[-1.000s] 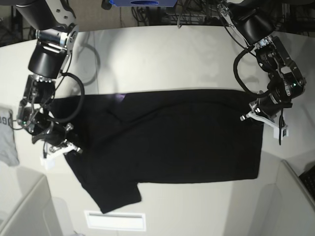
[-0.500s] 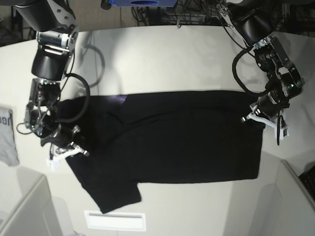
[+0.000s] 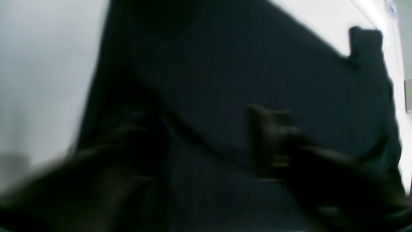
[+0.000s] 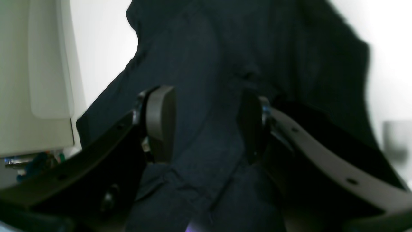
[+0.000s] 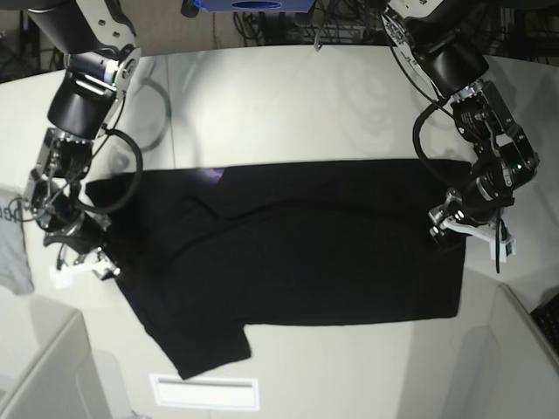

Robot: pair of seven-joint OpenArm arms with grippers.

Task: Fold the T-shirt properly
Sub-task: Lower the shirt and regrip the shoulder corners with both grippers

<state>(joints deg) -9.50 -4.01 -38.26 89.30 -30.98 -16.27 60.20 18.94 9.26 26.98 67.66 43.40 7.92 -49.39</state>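
The black T-shirt (image 5: pixel 297 253) lies spread on the white table (image 5: pixel 288 105), plain side up, with one sleeve pointing to the front left. My right gripper (image 5: pixel 83 266) is at the shirt's left edge. In the right wrist view (image 4: pixel 206 125) it is open, with a ridge of black cloth (image 4: pixel 199 64) between the pads (image 4: pixel 161 122). My left gripper (image 5: pixel 463 229) is at the shirt's right edge. The left wrist view is blurred; there the gripper (image 3: pixel 199 138) shows its fingers apart over the dark cloth (image 3: pixel 225 64).
A small grey cloth (image 5: pixel 13 257) lies at the table's left edge. A white rectangular label (image 5: pixel 205 393) sits at the front edge. Raised grey panels stand at the front left (image 5: pixel 44 375) and front right (image 5: pixel 524 358) corners. Cables (image 5: pixel 157 113) trail at the back left.
My right gripper has moved left a little, still at the shirt's left edge. My left gripper has moved a little toward the front along the right edge. The shirt has hardly shifted.
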